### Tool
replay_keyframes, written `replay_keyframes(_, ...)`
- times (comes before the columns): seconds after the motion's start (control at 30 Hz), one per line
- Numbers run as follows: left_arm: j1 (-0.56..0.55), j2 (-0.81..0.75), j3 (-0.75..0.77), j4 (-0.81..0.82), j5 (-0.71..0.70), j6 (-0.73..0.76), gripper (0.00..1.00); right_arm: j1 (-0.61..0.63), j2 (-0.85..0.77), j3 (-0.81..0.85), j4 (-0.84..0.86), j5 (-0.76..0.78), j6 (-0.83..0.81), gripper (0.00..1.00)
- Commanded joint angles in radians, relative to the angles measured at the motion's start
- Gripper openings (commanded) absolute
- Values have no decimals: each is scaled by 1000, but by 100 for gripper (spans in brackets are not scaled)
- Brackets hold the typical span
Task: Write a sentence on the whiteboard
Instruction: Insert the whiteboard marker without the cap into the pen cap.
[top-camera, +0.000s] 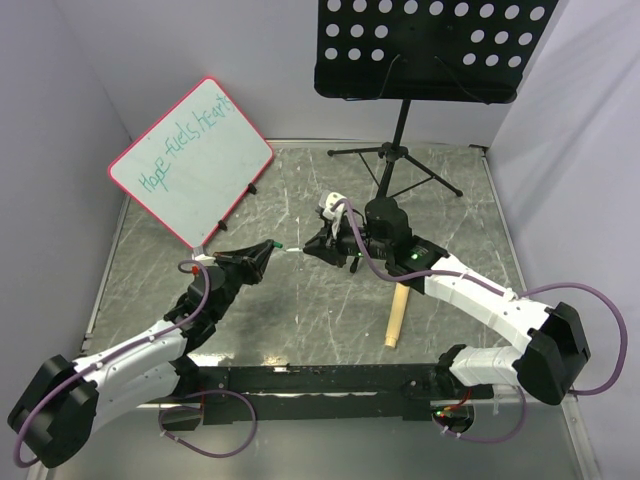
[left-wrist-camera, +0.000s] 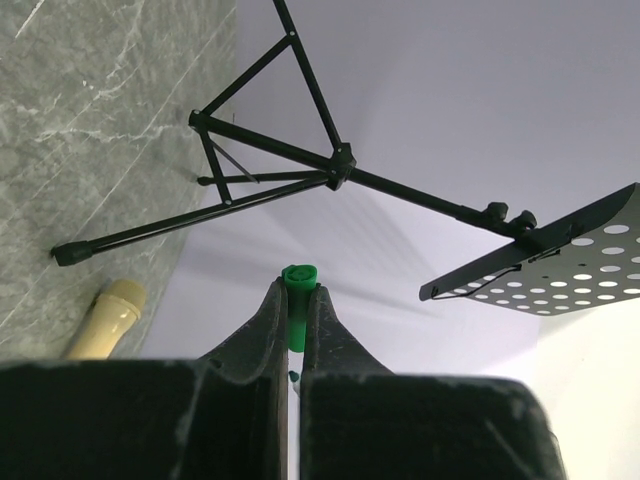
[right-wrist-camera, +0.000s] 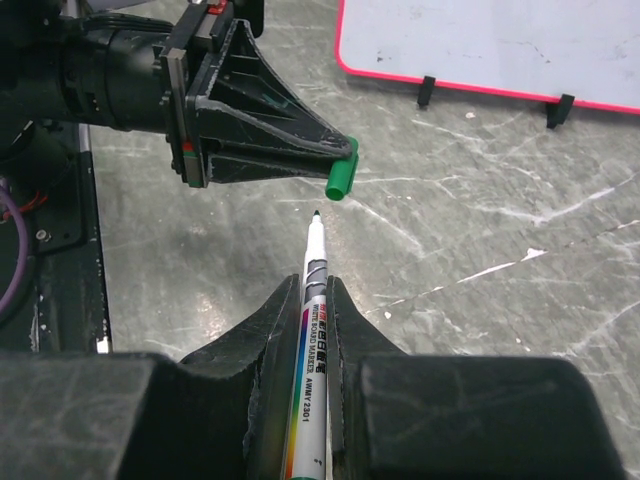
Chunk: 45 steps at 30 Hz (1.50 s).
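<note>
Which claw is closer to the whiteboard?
Left. The left claw is just beside the whiteboard's lower edge; the right claw is farther away, past the left claw.

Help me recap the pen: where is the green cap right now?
In the right wrist view the green cap is pinched by the left gripper, upper centre, just beyond the tip of the marker held in the right gripper.

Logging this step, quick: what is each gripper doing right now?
Left gripper: shut on the green cap.
Right gripper: shut on the marker, tip bare.
</note>
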<state>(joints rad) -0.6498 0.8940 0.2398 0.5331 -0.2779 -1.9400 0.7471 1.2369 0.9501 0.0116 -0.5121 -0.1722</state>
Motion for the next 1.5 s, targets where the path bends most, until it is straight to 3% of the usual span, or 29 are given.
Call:
replay_keyframes(0.0,-5,6,4,19,-12,-343,1,14,1,10,73,21,17,0)
replay_keyframes(1.47,-8,-35,-23,30,-15,-358,1,28,15,6,91,52,17,0)
